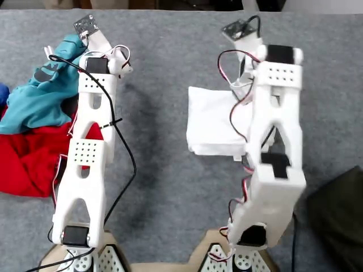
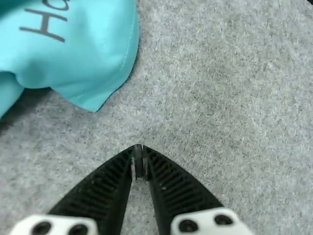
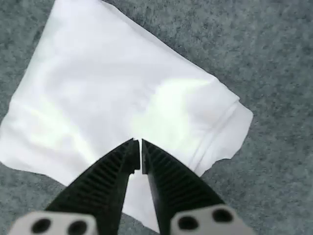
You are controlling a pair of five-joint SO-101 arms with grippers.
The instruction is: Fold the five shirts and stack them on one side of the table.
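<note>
A folded white shirt (image 1: 212, 122) lies in the middle of the grey table (image 1: 164, 187), partly under the right arm (image 1: 275, 124). My right gripper (image 3: 137, 146) is shut just above its folded face (image 3: 107, 93), with no cloth pinched between the fingertips. At the left edge a crumpled teal shirt (image 1: 42, 93) lies on a red shirt (image 1: 28, 161). My left gripper (image 2: 138, 161) is shut and holds nothing, over bare table just beside the hem of the teal shirt (image 2: 83, 44).
A dark shirt (image 1: 337, 215) lies bunched at the right front edge. A scrap of blue cloth (image 1: 3, 93) peeks in at the far left. Bare grey table stretches between the two arms and along the back.
</note>
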